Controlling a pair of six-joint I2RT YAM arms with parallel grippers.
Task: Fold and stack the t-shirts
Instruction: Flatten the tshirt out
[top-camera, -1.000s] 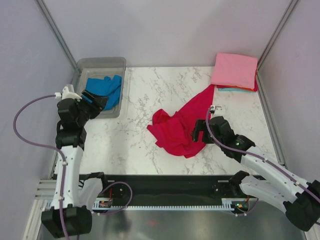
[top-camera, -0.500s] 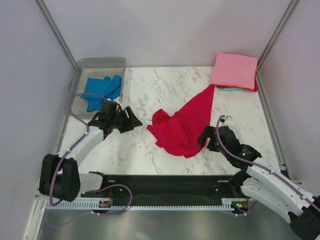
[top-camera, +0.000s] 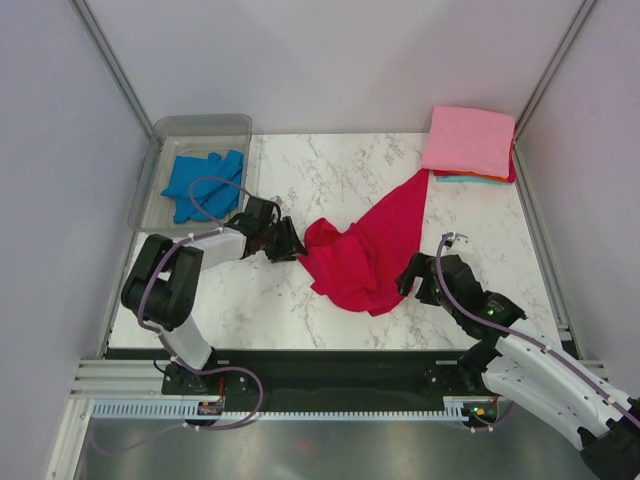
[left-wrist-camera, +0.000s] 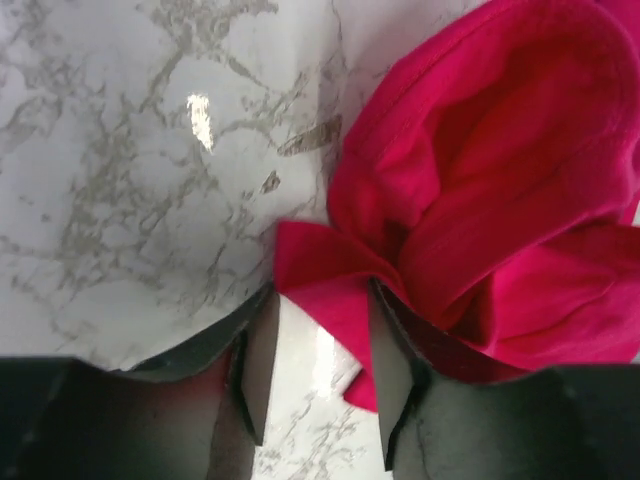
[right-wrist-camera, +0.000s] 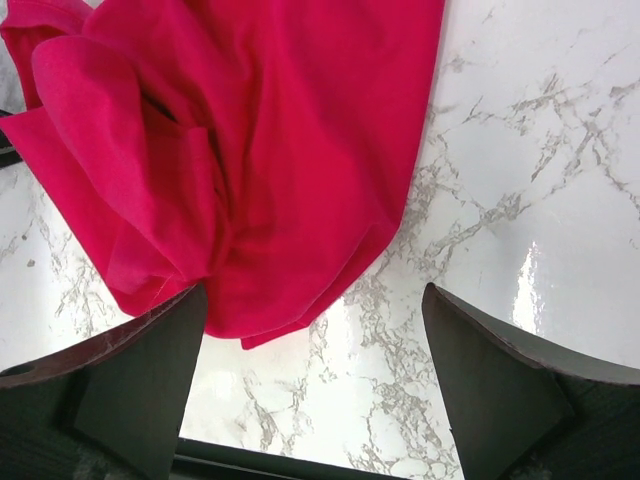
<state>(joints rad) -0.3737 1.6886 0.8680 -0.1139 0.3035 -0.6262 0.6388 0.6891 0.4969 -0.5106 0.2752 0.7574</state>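
Note:
A crumpled crimson t-shirt (top-camera: 365, 250) lies mid-table, one end trailing back toward the stack. My left gripper (top-camera: 290, 245) is at its left edge. In the left wrist view, a flap of the crimson t-shirt (left-wrist-camera: 500, 180) lies between the parted jaws of the left gripper (left-wrist-camera: 320, 300), unpinched. My right gripper (top-camera: 410, 278) stands wide open at the shirt's near right edge. In the right wrist view, the hem of the crimson t-shirt (right-wrist-camera: 250, 150) reaches between the fingers of the right gripper (right-wrist-camera: 312, 300). A blue t-shirt (top-camera: 205, 185) sits crumpled in the tub. A folded pink t-shirt (top-camera: 470, 140) tops the back-right stack.
The clear plastic tub (top-camera: 200, 125) stands at the back left corner. Thin orange and teal edges (top-camera: 470, 179) show under the pink shirt. Frame posts and grey walls close in the sides. A black rail (top-camera: 330, 370) runs along the near table edge.
My left arm swung from the tub down and right to the crimson shirt's left edge, its jaws narrowing. My right gripper drew slightly toward the near right and opened a little wider.

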